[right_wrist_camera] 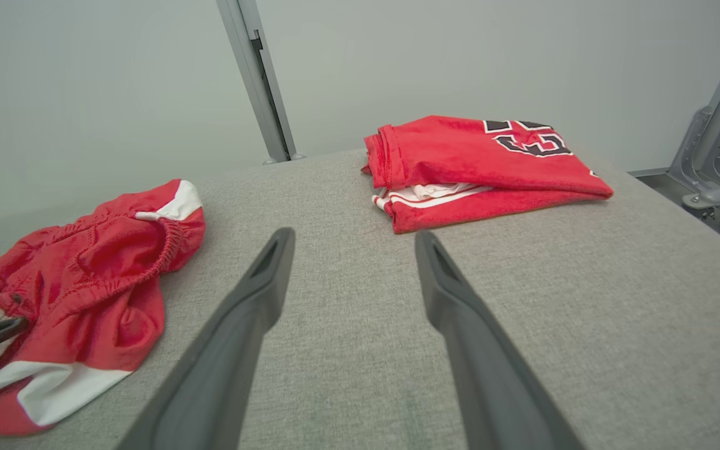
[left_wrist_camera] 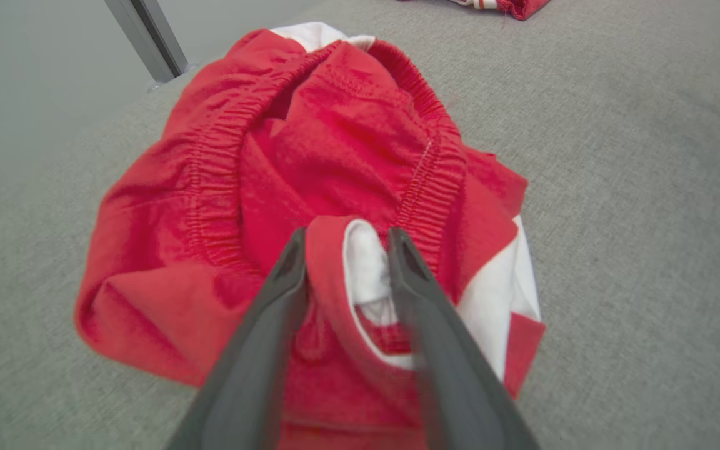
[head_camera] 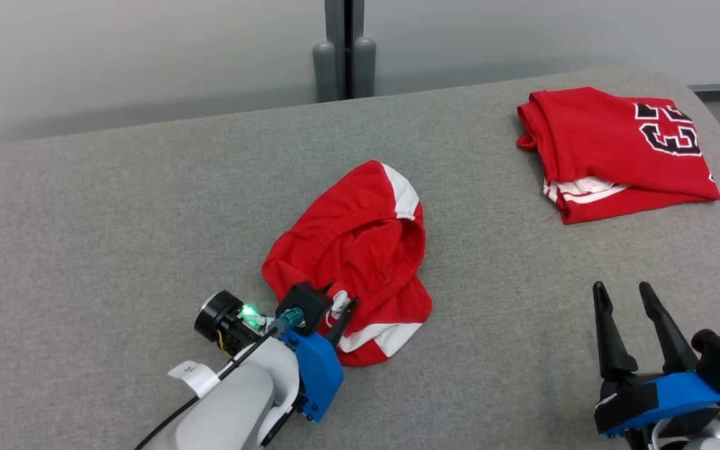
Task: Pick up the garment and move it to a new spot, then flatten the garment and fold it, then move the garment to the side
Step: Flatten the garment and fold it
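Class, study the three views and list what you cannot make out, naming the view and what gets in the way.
Left wrist view: whether the left hand grips the red shorts; a fold sits between its fingers, contact unclear.
Head view: that hand's left finger below the tip, mostly hidden by its own wrist.
Head view: the folded jersey's number, partly wrapped over the fold.

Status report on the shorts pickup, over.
Left pincer astride a fold of the red shorts, grip unconfirmed. Right pincer open and empty. Folded jersey lies apart, nothing in the way.
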`<state>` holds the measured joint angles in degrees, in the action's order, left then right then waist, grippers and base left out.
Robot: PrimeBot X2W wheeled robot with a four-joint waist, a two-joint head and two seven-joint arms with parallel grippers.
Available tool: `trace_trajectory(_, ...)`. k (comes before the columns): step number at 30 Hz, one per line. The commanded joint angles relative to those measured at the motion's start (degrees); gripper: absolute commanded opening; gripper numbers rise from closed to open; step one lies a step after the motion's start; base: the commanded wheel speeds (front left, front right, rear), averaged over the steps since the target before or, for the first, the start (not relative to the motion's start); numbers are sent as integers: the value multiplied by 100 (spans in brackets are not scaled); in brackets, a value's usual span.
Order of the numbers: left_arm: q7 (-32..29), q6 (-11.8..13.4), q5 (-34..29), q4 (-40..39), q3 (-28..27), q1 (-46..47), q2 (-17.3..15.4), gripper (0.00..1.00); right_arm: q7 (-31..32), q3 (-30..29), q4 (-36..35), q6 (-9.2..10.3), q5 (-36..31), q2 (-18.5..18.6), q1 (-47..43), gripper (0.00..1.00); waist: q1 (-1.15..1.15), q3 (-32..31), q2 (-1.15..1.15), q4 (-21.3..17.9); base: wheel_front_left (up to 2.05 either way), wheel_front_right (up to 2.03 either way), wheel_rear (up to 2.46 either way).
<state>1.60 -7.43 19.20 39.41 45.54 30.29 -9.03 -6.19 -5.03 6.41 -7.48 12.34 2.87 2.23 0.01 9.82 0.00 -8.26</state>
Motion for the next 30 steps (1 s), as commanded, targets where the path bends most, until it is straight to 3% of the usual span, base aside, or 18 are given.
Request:
trace_trajectory(1, 30, -1, 22, 28, 24, -56, -32, 0, -22, -4, 12, -4, -2, 4, 34, 100, -1, -15, 0, 17, 0, 0, 0)
trace_trajectory(5, 310, 71, 160, -6, -110, -105, -11, 0, 12, -44, -11, -4, -55, 4, 7, 100, -1, -119, 0, 133, 0, 0, 0)
trace_trajectory(13, 989, 575, 577, -428, -699, -516, -126, 0, 80, -82, -84, -4, -73, 5, -145, 100, -1, -253, 0, 604, 0, 0, 0)
trace_trajectory(20, 1315, 1121, 1136, -915, -1498, -1477, -266, 0, 146, -96, -134, -4, -124, 6, -187, 100, -1, -335, 0, 954, 0, 0, 0)
trace_trajectory(26, 1361, 1339, 1309, -1232, -1952, -2245, -403, 0, 230, -101, -189, -4, -165, 5, -246, 100, -1, -391, 0, 1148, 0, 0, 0)
trace_trajectory(27, 1363, 1348, 1275, -1264, -1977, -2318, -429, 9, 238, -103, -194, -4, -169, 5, -252, 100, -1, -406, 0, 1172, 0, 0, 0)
trace_trajectory(28, 1365, 1364, 1210, -1329, -2003, -2356, -457, 49, 249, -94, -195, -4, -174, 4, -253, 100, -1, -412, 0, 1188, 0, 0, 0)
trace_trajectory(29, 1365, 1398, 1178, -1396, -2036, -2385, -462, 100, 252, -90, -193, -4, -172, 5, -254, 100, -1, -431, 0, 1206, 0, 0, 0)
trace_trajectory(30, 1362, 1415, 1135, -1495, -2078, -2406, -464, 100, 266, -79, -201, -4, -172, 5, -258, 100, -1, -439, 0, 1215, 0, 0, 0)
